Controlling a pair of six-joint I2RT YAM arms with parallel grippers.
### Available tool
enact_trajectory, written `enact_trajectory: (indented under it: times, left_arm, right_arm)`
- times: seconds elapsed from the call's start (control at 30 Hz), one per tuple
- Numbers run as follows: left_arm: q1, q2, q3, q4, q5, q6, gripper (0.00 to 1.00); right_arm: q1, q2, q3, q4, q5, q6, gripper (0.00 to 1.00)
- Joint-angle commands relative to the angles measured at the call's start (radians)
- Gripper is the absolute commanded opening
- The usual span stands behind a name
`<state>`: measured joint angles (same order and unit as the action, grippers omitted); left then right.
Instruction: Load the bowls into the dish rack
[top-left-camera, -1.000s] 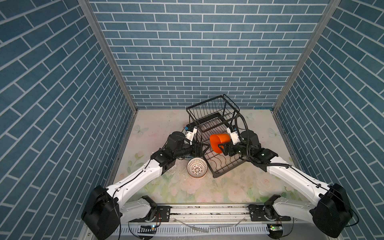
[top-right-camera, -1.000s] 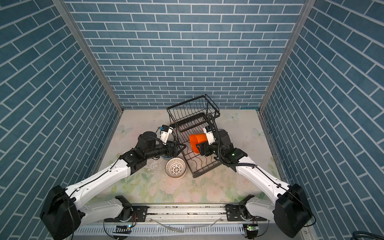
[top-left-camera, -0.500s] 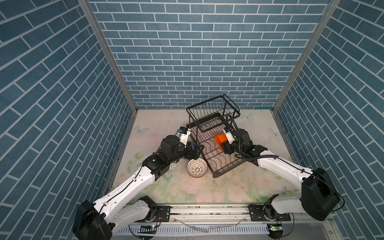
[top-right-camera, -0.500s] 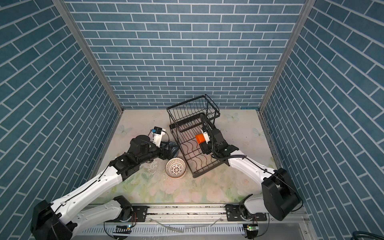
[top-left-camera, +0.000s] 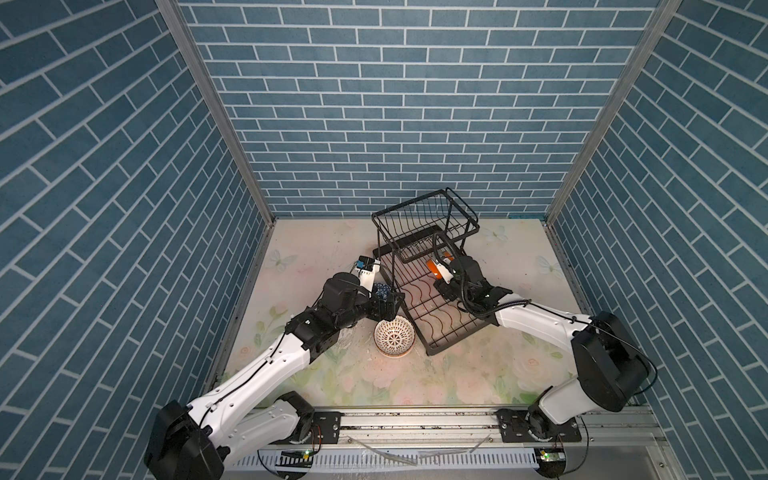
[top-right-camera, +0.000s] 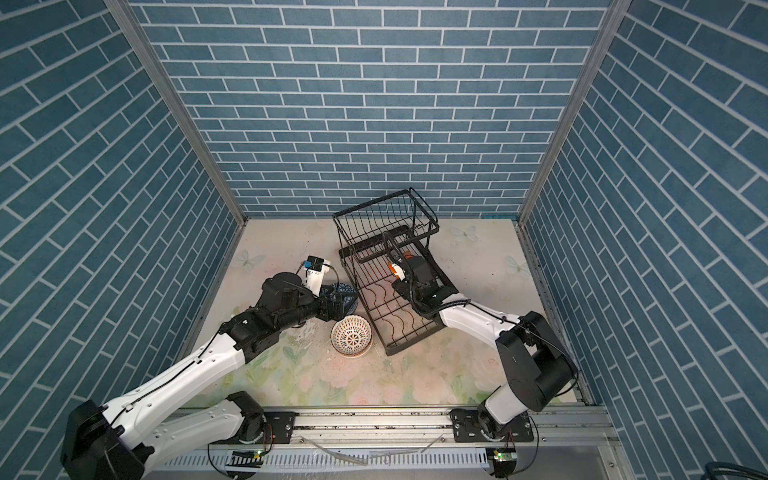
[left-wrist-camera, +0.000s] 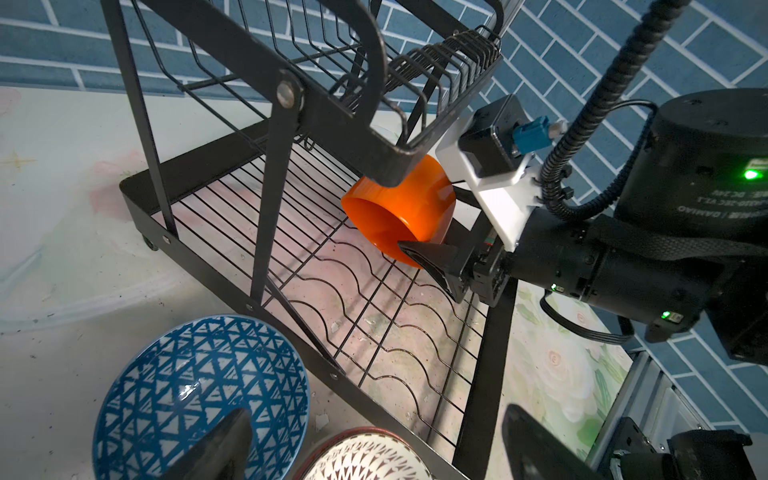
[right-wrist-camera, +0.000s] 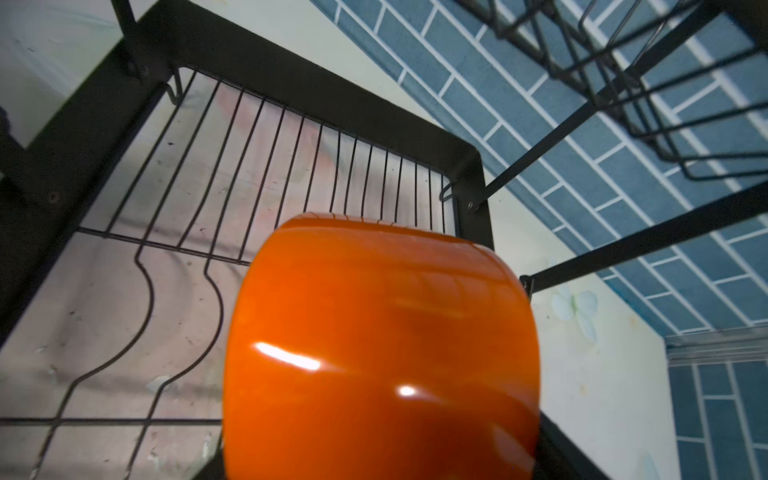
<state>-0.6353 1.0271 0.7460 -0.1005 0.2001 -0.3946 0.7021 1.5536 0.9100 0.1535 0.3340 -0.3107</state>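
Black wire two-tier dish rack (top-left-camera: 432, 351) sits diagonally on the floral worktop (top-left-camera: 316, 257), running from back-centre toward the middle, with the raised basket at the back end.

Right gripper (top-left-camera: 440, 270) reaches into the lower tray under the raised basket, clamped on the plain glossy orange bowl (left-wrist-camera: 399, 216). One black finger (left-wrist-camera: 428, 259) lies along the bowl's rim. The bowl is on its side, mouth facing the rack's left long edge. Can't tell if it touches the tray wires.

Left gripper (left-wrist-camera: 376, 415) has its fingers spread wide and grips nothing. It hovers over the round blue-and-white triangle-patterned ceramic bowl (left-wrist-camera: 178, 386), which stands upright on the worktop just beside the rack's left long edge.

The round white lattice-patterned bowl with reddish rim (top-left-camera: 394, 340) stands upright on the worktop nearer the front edge, just beside the rack's near corner. Can't tell if it touches the blue bowl.
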Motion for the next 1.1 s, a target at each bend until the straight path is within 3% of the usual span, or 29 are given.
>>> enact_trajectory:
  times: [0.0,0.63,0.87,1.07]
  left_arm:
    - [0.003,-0.005,-0.016,-0.005,-0.019,0.013,0.96]
    - [0.006,-0.01,-0.017,-0.011,-0.033,0.01,0.97]
    - [0.005,-0.016,-0.02,-0.016,-0.038,0.008,0.97]
    - [0.006,-0.024,-0.022,-0.021,-0.041,0.008,0.97]
  right_arm:
    - [0.022,0.025,0.008,0.19,0.095,-0.157,0.6]
    - [0.055,0.238,-0.026,0.478,0.18,-0.408,0.64]
    - [0.086,0.344,-0.021,0.621,0.255,-0.568,0.69]
    - [0.088,0.376,0.002,0.607,0.237,-0.571,0.76]
